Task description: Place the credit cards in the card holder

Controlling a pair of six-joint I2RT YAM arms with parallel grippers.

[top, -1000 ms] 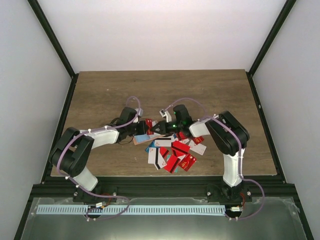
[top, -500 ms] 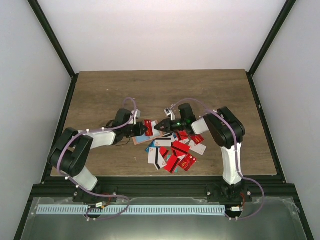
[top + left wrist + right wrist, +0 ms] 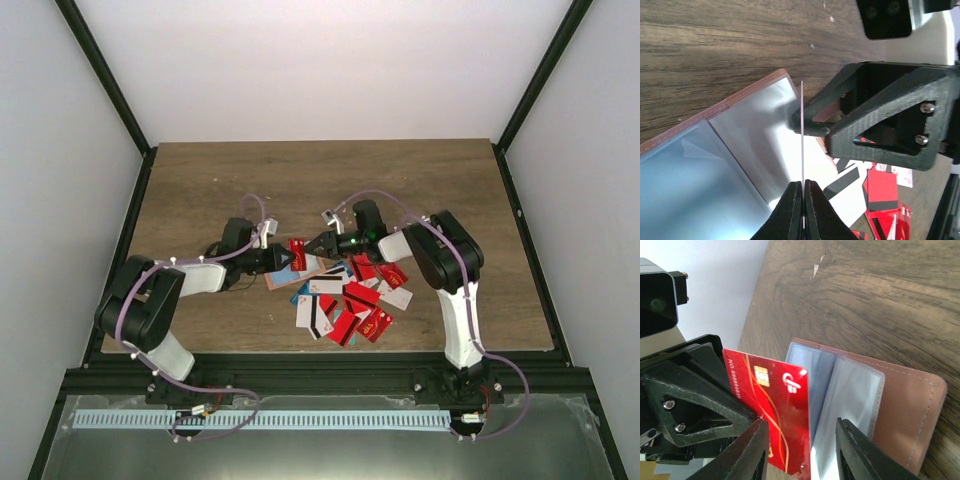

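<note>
Over one card holder (image 3: 910,405), left end effector (image 3: 802,187) pinches one red card (image 3: 772,405); right end effector (image 3: 801,426) spread.

Top camera: high, behind the arm bases (image 3: 190,385), looking down on the whole bench (image 3: 200,180). Wrist cameras: very close, facing each other; both share the card holder (image 3: 910,400) and red card (image 3: 770,405).

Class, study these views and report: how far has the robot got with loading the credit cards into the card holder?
Done: the card holder lies open; its visible sleeves look empty. In hand: the left gripper, jaws shut, holds one red card at the sleeves; the right gripper stands with jaws open there. Left: seating this card, then the pile of cards beside the holder.
</note>
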